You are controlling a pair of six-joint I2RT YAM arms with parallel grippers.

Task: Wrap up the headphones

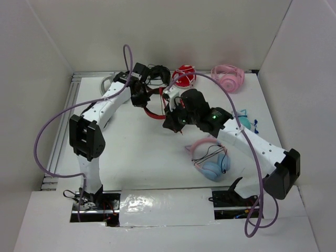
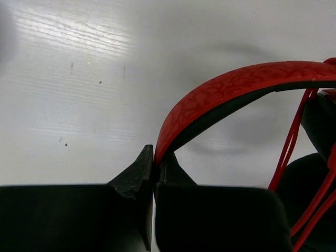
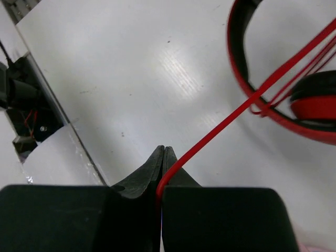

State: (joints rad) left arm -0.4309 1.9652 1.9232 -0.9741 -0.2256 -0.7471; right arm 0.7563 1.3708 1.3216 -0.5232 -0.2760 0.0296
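Red headphones [image 3: 315,106] clamped at headband [image 2: 226,89], cable [image 3: 231,118] pinched, bare table [image 2: 79,79] beneath

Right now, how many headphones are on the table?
6, besides the red pair held up at centre: grey pair at back left, black pair and folded red pair at back, pink pair back right, pink-and-blue pair in front, half-hidden teal pair at right.

The left pincer [image 2: 154,169], at 6 o'clock, is clamped on the headphones [image 2: 236,86] near the middle of the red crackle-patterned headband [image 2: 190,106]. The band arcs away toward 3 o'clock over the white worktop [image 2: 79,79]. Thin red cable [image 2: 287,148] strands slant between 3 and 5 o'clock.
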